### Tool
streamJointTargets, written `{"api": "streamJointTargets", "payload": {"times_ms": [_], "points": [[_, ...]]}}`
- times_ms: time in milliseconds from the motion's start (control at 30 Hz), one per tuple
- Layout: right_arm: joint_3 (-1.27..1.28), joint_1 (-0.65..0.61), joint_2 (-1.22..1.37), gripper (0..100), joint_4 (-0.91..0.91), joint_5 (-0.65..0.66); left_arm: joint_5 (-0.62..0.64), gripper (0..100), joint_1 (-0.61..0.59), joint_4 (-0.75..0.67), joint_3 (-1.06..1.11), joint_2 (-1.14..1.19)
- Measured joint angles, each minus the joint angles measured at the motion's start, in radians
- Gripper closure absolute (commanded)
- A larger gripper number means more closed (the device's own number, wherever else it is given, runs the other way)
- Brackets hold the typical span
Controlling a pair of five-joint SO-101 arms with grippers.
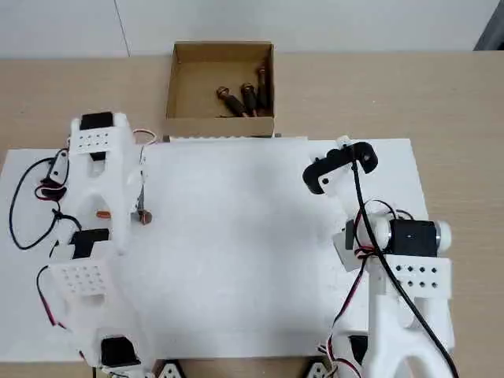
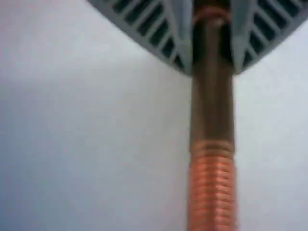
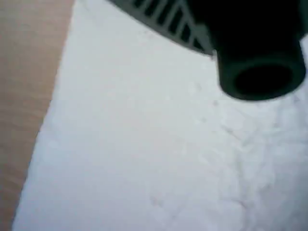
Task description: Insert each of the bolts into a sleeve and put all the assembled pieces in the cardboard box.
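A copper bolt [image 2: 211, 125] is clamped between the grey fingers [image 2: 168, 29] of my left gripper [image 2: 211, 24], its threaded end pointing away from the jaws. In the high view this bolt [image 1: 142, 213] hangs just over the white mat's left side under the left gripper [image 1: 140, 201]. My right gripper [image 3: 226, 24] is shut on a black sleeve [image 3: 260, 62], whose open bore faces the camera. From above, the sleeve [image 1: 324, 169] lies tilted over the mat's right part. The cardboard box [image 1: 181, 79] at the back holds several assembled pieces [image 1: 244, 98].
A white mat [image 1: 236, 252] covers the middle of the wooden table [image 1: 394, 87]. Loose cables [image 1: 24, 205] trail beside the left arm's base. The mat's edge against the wood [image 3: 29, 96] appears in the right wrist view.
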Motion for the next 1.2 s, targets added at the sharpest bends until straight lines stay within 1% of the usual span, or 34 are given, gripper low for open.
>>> {"api": "streamJointTargets", "payload": {"times_ms": [100, 367, 433, 533, 667, 867, 1100, 1200], "points": [[0.000, 0.000, 0.000, 99.4, 0.000, 0.000, 0.000, 99, 0.006, -0.035, 0.061, -0.014], [0.000, 0.000, 0.000, 99.4, 0.000, 0.000, -0.008, 99, 0.008, -0.046, 0.075, -0.020], [0.000, 0.000, 0.000, 99.4, 0.000, 0.000, -0.054, 99, 0.008, -0.046, 0.077, -0.020], [0.000, 0.000, 0.000, 99.4, 0.000, 0.000, -0.163, 99, 0.008, -0.034, 0.058, -0.015], [0.000, 0.000, 0.000, 99.3, 0.000, 0.000, -0.213, 99, 0.008, 0.014, -0.026, -0.002], [0.000, 0.000, 0.000, 99.3, 0.000, 0.000, -0.221, 99, 0.020, 0.018, -0.118, -0.002], [0.000, 0.000, 0.000, 99.3, 0.000, 0.000, -0.221, 99, 0.044, 0.018, -0.132, -0.002], [0.000, -0.002, 0.000, 99.3, 0.000, 0.000, -0.221, 94, 0.044, 0.018, -0.132, -0.002]]}}
